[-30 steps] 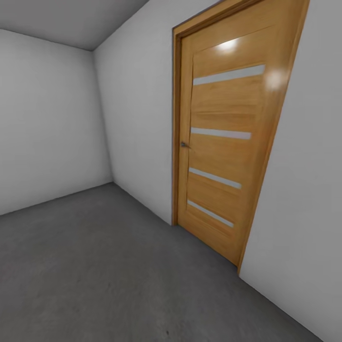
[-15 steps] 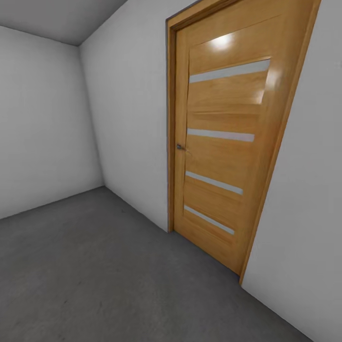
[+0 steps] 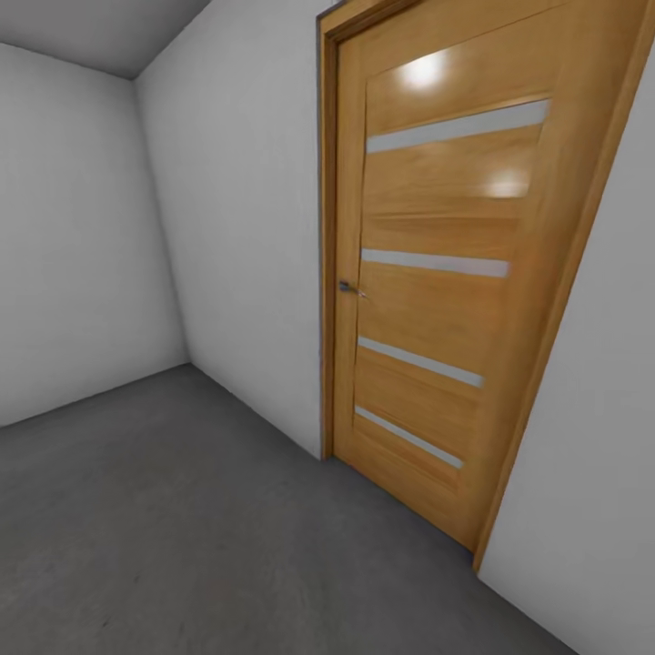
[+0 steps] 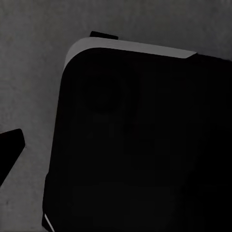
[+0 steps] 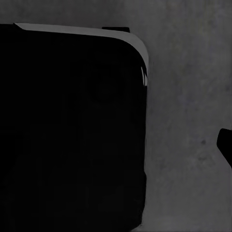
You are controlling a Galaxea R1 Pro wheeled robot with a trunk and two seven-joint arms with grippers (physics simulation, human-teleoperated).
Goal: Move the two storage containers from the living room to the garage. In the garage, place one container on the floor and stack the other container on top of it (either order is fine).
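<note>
The two storage containers are out of view, and so is the living room. The head view looks into a bare white-walled room with a dark grey concrete floor (image 3: 182,528). In the left wrist view a dark fingertip (image 4: 9,150) juts in over that floor beside my black base (image 4: 145,145). The right wrist view has another dark fingertip (image 5: 226,145) at the picture's edge, beside the same black base (image 5: 72,130). Nothing shows between the fingers, and their opening cannot be judged.
A shut wooden door (image 3: 437,273) with several pale horizontal strips and a small metal handle (image 3: 348,287) stands in the white wall (image 3: 246,227) ahead on the right. A room corner lies at the far left, with open floor before it.
The whole head view has shifted as the camera moved. The door now looks larger and nearer, and the room corner sits further left. Nothing in the room itself has moved.
</note>
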